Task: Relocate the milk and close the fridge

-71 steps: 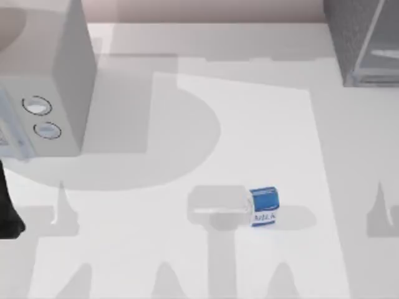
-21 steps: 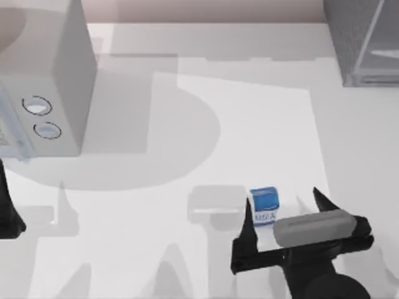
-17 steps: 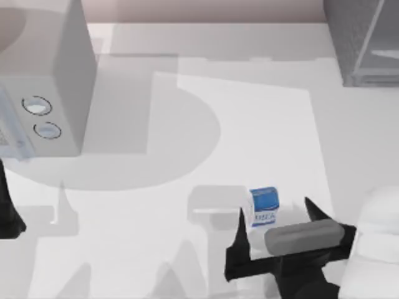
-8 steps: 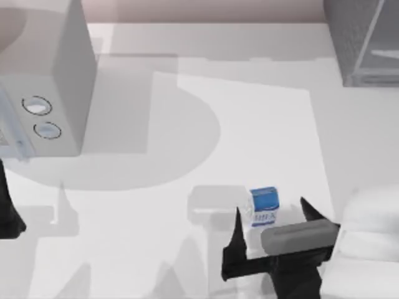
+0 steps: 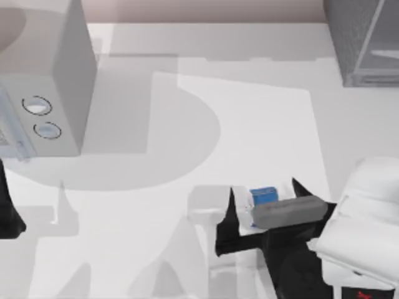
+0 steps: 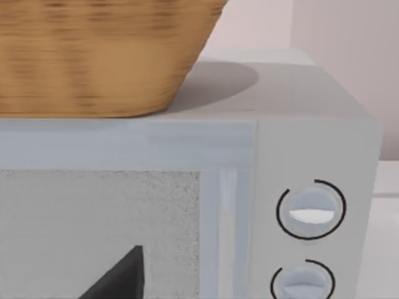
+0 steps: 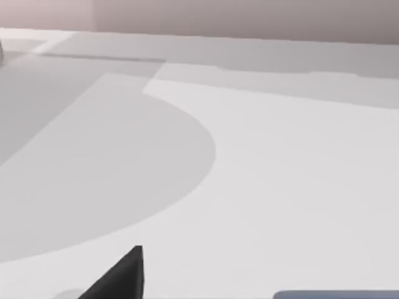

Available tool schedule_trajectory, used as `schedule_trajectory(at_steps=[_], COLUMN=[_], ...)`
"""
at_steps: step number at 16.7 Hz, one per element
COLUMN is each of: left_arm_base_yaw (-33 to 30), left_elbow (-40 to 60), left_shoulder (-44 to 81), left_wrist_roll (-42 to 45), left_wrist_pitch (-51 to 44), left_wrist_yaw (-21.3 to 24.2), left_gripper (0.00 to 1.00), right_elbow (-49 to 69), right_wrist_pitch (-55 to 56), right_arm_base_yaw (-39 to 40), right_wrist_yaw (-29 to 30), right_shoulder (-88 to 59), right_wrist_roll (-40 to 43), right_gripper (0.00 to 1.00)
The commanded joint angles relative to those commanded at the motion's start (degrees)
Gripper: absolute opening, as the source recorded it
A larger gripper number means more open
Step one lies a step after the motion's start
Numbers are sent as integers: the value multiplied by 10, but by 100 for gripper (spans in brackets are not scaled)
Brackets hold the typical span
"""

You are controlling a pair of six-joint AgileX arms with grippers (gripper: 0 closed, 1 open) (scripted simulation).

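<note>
My right gripper (image 5: 262,196) sits low on the table (image 5: 262,124), toward five o'clock of the top view, and its two dark fingers (image 5: 227,215) are spread wide, one on each side of the milk (image 5: 263,195). The carton stands between them with a gap on both sides, so I am not squeezing it; only its blue top shows, since the grey block of my wrist covers the part nearer me. In the right wrist view one fingertip (image 7: 121,274) pokes up over the pale tabletop and a strip of the carton's blue top (image 7: 336,294) lies along the frame edge. The fridge (image 5: 361,40) stands at one o'clock, well apart from the carton. At nine o'clock is the pale box with two round dials (image 5: 40,75), and my left gripper (image 5: 9,212) is parked just below it, at about eight o'clock; I cannot tell how its fingers are set. The left wrist view looks at that box's dials (image 6: 310,212), with a wicker basket (image 6: 100,56) resting on top.
</note>
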State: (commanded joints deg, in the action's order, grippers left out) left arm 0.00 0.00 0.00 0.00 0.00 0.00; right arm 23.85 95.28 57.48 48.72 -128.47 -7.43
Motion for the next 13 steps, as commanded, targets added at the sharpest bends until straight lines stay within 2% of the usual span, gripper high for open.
schedule_trajectory(at_steps=[1,13], left_arm_base_yaw=[0,0], left_elbow=[0,0], left_shoulder=[0,0], left_wrist_roll=[0,0], left_wrist_pitch=[0,0], left_wrist_yaw=[0,0], left_gripper=[100,100], right_elbow=[0,0], right_wrist_pitch=[0,0], right_arm_base_yaw=[0,0], right_wrist_yaw=[0,0], right_shoulder=[0,0], right_wrist_roll=[0,0], right_gripper=[100,10])
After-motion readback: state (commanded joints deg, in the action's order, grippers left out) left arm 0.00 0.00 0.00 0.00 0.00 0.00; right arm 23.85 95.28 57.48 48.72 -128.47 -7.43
